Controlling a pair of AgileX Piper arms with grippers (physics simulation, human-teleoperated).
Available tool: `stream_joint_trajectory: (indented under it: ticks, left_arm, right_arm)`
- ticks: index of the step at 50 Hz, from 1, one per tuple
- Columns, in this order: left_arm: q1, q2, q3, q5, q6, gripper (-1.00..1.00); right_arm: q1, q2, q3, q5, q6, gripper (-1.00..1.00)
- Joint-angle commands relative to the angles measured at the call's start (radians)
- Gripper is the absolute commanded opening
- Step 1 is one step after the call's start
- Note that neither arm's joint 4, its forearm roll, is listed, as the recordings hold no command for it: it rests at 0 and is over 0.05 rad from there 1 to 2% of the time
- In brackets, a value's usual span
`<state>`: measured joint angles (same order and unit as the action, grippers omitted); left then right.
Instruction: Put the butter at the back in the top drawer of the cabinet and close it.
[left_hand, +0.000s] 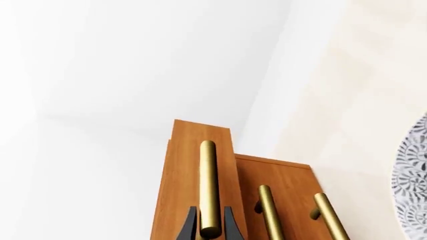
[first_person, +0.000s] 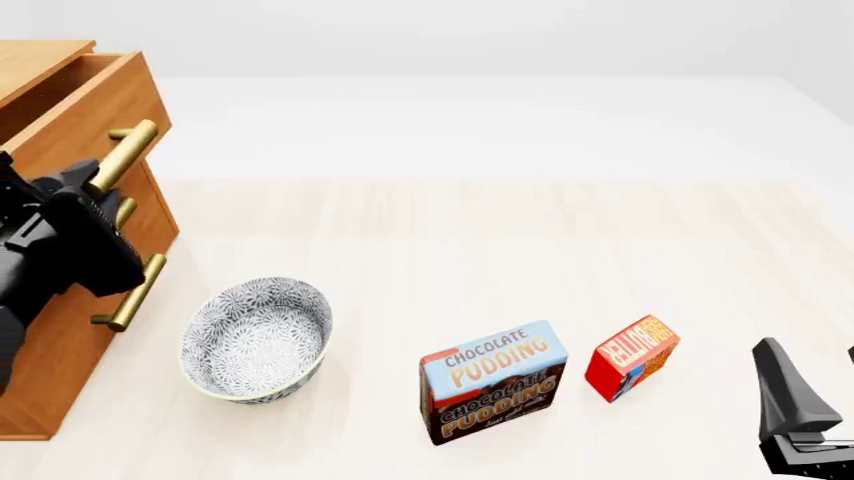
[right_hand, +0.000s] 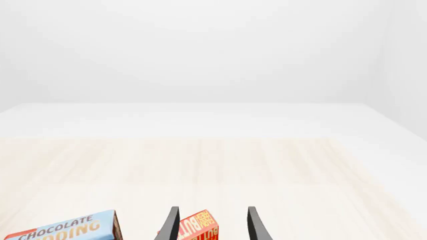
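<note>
The cabinet (first_person: 54, 370) stands at the left edge of the table. Its top drawer (first_person: 94, 115) is pulled partly out. My left gripper (first_person: 94, 180) is shut on the drawer's brass handle (first_person: 127, 150). In the left wrist view the fingers (left_hand: 190, 225) sit on either side of that handle (left_hand: 208, 170), on the drawer front (left_hand: 180, 175). The butter (first_person: 633, 355) stands on the table to the right of the pudding box. My right gripper (first_person: 814, 395) is open and empty, right of and nearer than the butter. In the right wrist view the butter (right_hand: 199, 227) lies just ahead of the open gripper (right_hand: 213, 210).
A blue-and-brown Chocolate Pudding box (first_person: 494, 382) stands left of the butter. A patterned bowl (first_person: 256, 338) sits in front of the cabinet's lower drawers. The two lower drawers are shut, and their handles (left_hand: 270, 210) show in the left wrist view.
</note>
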<state>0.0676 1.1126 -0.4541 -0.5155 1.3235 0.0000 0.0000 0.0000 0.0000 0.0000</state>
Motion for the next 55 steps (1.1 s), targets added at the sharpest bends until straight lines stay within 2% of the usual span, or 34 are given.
stream_joint_trajectory:
  ticks: [1,55]
  left_arm:
    - [-0.022,0.086,0.032,0.046,-0.004,-1.00]
    - [-0.022,0.086,0.032,0.046,-0.004,-1.00]
  right_arm:
    - [0.000,0.000,0.000,0.000,0.000,1.00]
    - [0.000,0.000,0.000,0.000,0.000,1.00]
